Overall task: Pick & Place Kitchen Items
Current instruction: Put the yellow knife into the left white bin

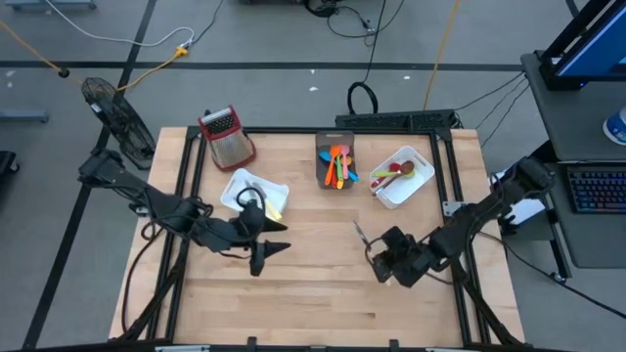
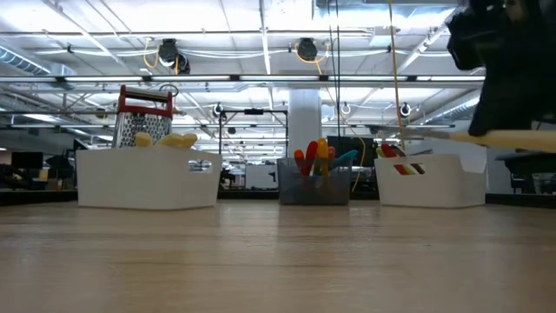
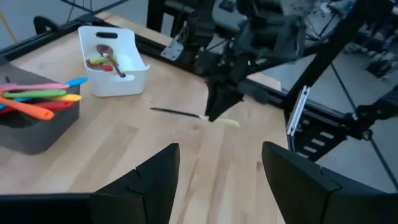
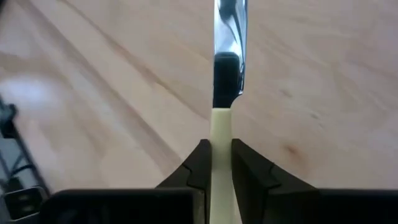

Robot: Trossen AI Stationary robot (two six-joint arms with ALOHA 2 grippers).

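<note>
Right gripper pinches a cream-handled knife above the table; left gripper hangs spread and empty.

The left gripper [image 1: 262,256] has its fingers [image 3: 152,177] apart, holding nothing; just behind it sits a white bin [image 1: 252,192] with yellow utensils, and beyond that the box grater [image 1: 227,136]. To its right, the right gripper [image 1: 383,262] is pressed onto the cream handle of the knife [image 4: 227,68], whose metal blade sticks out ahead of the fingertips. Beyond that gripper stand the grey bin [image 1: 335,161] of coloured utensils and a second white bin [image 1: 403,177].
</note>
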